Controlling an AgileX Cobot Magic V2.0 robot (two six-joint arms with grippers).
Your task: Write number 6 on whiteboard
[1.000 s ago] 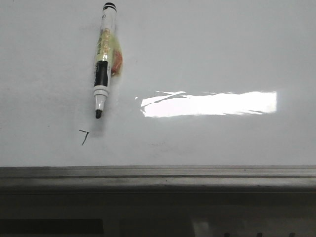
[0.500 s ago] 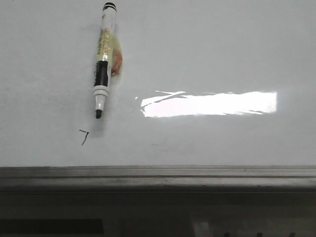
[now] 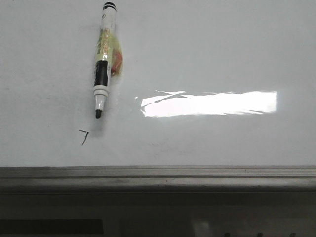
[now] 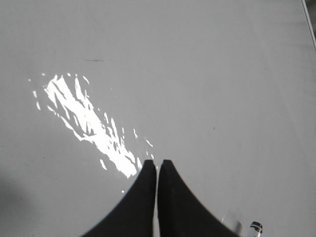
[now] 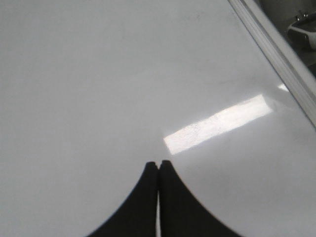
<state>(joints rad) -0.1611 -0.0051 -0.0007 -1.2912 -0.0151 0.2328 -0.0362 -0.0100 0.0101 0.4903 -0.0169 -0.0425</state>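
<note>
Both grippers — left gripper (image 4: 157, 164) and right gripper (image 5: 158, 164) — hover closed and empty, so pick the uncapped marker (image 3: 102, 59) up by mid-barrel before touching the whiteboard (image 3: 222, 44) — no 6 yet.

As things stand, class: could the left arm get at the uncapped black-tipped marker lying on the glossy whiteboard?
Probably yes: the marker lies alone on the whiteboard, nothing over it, though the left gripper is shut.

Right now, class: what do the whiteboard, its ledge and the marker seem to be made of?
Whiteboard: glossy coated sheet, likely; it mirrors a sharp glare.
Ledge: dull grey metal, probably; straight ridged strip.
Marker: seemingly smooth plastic, printed barrel, dark tip uncapped.
</note>
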